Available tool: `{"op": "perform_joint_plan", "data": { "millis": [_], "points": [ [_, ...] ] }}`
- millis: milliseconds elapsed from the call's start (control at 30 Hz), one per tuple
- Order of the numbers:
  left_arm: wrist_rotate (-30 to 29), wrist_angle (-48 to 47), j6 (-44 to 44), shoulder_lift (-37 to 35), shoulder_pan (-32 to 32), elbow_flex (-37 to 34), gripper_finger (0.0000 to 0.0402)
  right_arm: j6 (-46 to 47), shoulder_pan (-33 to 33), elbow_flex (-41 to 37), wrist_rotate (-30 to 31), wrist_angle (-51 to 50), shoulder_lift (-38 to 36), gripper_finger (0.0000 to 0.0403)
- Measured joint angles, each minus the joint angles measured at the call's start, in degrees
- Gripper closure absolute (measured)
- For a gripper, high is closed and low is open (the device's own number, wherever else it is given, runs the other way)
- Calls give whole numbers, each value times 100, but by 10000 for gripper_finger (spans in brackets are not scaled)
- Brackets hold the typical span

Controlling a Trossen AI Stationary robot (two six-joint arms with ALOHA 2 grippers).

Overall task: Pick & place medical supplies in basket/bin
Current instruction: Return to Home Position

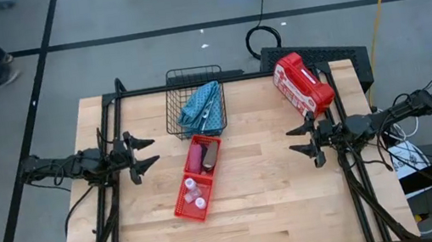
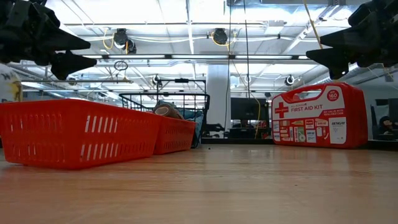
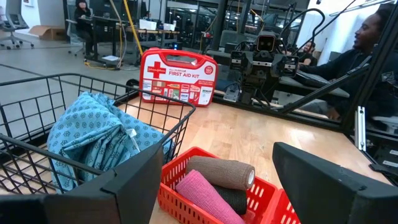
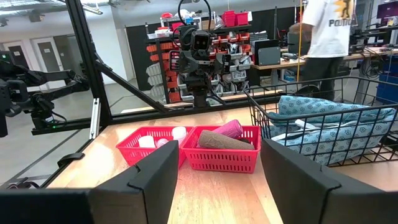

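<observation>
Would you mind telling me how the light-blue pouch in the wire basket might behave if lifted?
The light-blue pouch lies crumpled in folds, so it would probably sag and drape. It presses against the wire basket, so it might snag on the mesh.

The table (image 1: 280,206) is showing pale planked wood, smooth and faintly sheened. Near its far edge the wire basket (image 1: 172,102) is showing thin black metal rod, and the pouch (image 1: 203,106) inside is looking like soft, crumpled printed cloth. The red bins (image 2: 81,134) are gleaming as slotted plastic. The brown roll (image 3: 221,172) and pink roll (image 3: 205,198) are looking woven and matt. By the far right corner the first-aid case (image 2: 317,115) is shining as hard glossy plastic.
</observation>
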Motion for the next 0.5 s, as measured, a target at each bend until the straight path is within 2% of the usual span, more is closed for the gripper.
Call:
{"op": "perform_joint_plan", "data": {
  "millis": [500],
  "points": [
    [-2,0,0,0,0,0,91,1,-1,0,1,1,0,186]
  ]
}}
